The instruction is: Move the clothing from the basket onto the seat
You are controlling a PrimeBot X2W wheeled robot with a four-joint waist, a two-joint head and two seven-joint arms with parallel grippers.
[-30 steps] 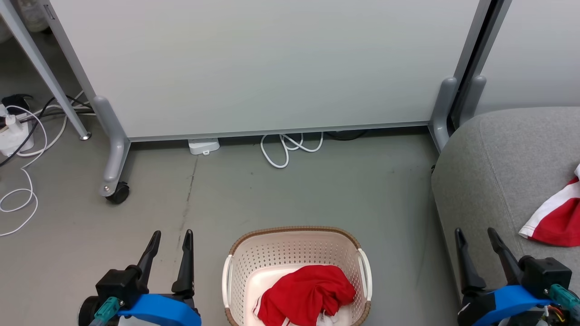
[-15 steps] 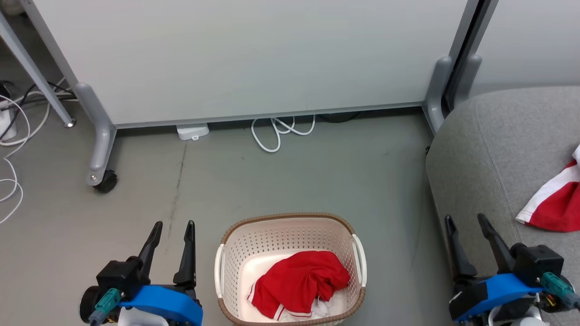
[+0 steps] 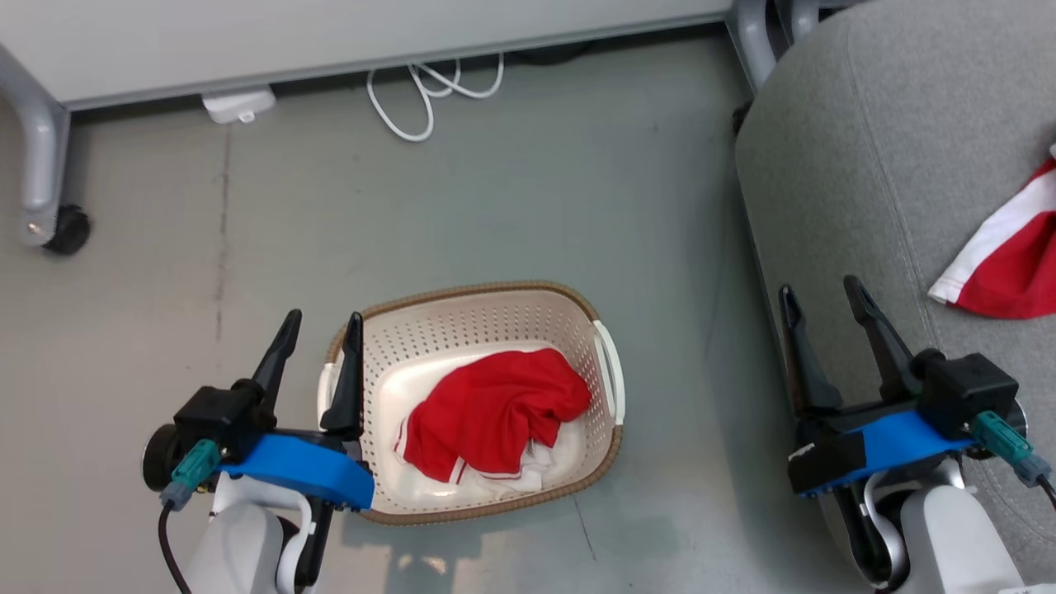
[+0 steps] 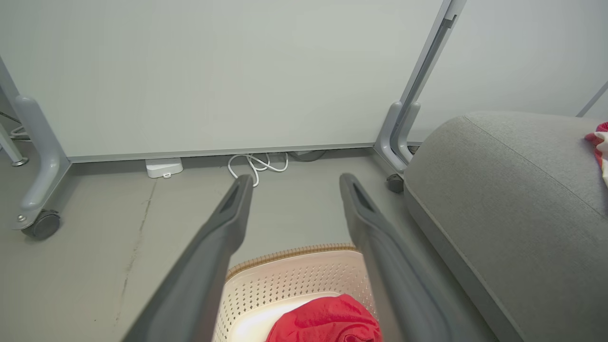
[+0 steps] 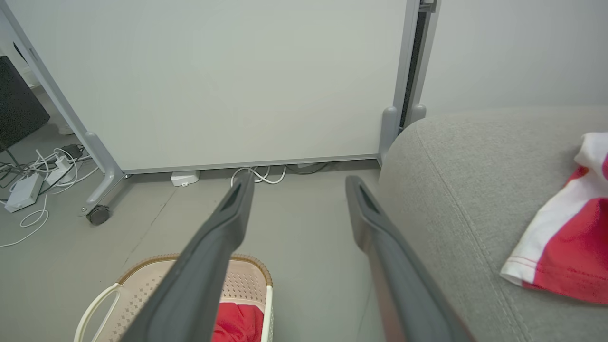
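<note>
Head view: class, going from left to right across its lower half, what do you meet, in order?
The left gripper → basket holding a red garment → right gripper → red-and-white garment lying on the sofa.

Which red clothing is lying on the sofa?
The red garment with the broad white stripe, on the grey sofa; the other red garment lies crumpled in the basket.

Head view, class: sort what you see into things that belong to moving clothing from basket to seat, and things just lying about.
Belongs to the job:
basket; red garment inside it; grey sofa; second red garment lying on it; left gripper and right gripper, both open and empty.

Just lying about:
white cable loop; small white box by the partition; castor.
</note>
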